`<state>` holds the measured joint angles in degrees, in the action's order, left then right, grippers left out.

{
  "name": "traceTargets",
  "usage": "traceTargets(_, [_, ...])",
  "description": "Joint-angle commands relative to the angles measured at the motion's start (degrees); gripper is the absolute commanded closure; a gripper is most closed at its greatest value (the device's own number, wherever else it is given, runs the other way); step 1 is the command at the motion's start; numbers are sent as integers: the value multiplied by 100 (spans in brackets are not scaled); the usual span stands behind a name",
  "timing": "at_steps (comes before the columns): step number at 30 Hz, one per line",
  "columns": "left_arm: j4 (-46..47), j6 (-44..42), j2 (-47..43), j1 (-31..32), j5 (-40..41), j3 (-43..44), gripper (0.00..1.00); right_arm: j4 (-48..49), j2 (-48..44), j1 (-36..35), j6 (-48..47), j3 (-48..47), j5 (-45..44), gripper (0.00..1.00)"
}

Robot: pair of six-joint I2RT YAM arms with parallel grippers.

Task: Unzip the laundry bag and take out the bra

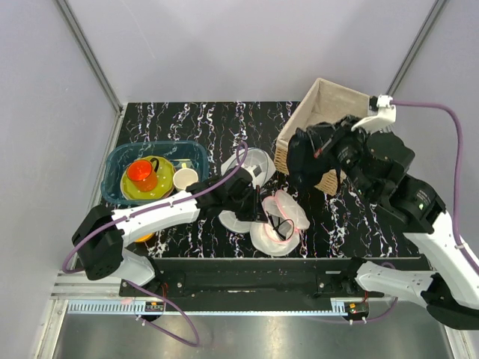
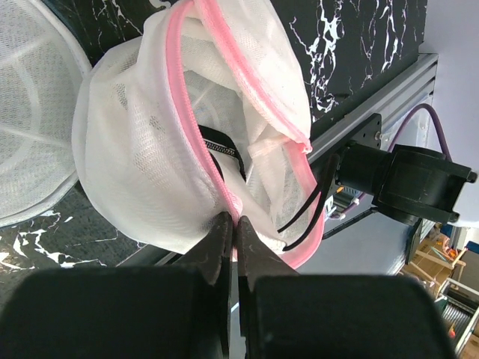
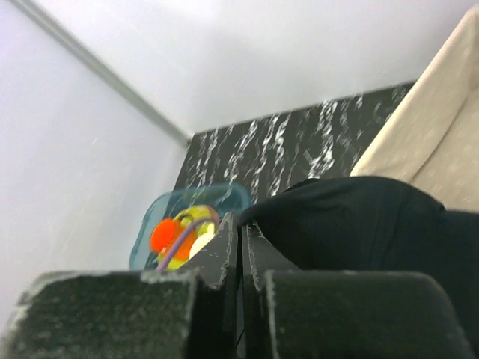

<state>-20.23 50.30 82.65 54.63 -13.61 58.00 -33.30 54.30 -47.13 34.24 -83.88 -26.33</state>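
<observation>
The laundry bag (image 1: 281, 224), white mesh with a pink zipper rim, lies open near the table's front edge. My left gripper (image 1: 258, 211) is shut on its pink rim (image 2: 233, 217). In the left wrist view the laundry bag (image 2: 142, 157) gapes open, and thin black straps (image 2: 303, 218) show inside it. My right gripper (image 3: 241, 224) is shut on the bra (image 3: 359, 224), a bundle of black cloth. In the top view the bra (image 1: 305, 161) hangs lifted above the table, between the bag and the basket.
A wicker basket (image 1: 314, 112) with a beige liner stands at the back right. A teal tub (image 1: 123, 161) at the left holds an orange cup, a yellow plate and a white cup. All-white mesh domes (image 1: 257, 163) lie beside the bag, one by my left fingers (image 2: 30, 134).
</observation>
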Motion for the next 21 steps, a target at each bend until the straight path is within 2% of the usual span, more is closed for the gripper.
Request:
traceTargets(1, [248, -179, -91, -14, -169, 124, 100, 306, 457, -6, -1286, -1067, -1347, 100])
traceTargets(2, [247, -179, -74, -14, -177, 133, 100, 402, 685, 20, -1645, -1209, -1566, 100])
traceTargets(5, [274, -161, -109, -14, -169, 124, 100, 368, 1220, 160, -2174, -2025, -1507, 100])
traceTargets(8, [265, -170, -135, -14, -116, 63, 100, 359, 1643, 406, -2456, -2685, -1490, 100])
traceTargets(12, [326, -109, -232, -14, -54, -130, 100, 263, 2075, 1144, -2475, -3247, -981, 100])
traceTargets(18, [450, -29, -452, -14, 59, -465, 100, 104, 2664, 2180, -2309, -3162, -515, 100])
traceTargets(19, [424, -21, -452, -14, 77, -473, 100, 35, 2717, 2391, -2160, -3092, 104, 100])
traceTargets(20, [406, -21, -443, -14, 69, -482, 100, -1, 2856, 2819, -1845, -3039, 354, 100])
traceTargets(21, [414, 23, -452, -14, 86, -491, 100, -19, 2919, 2963, -1737, -2873, 504, 100])
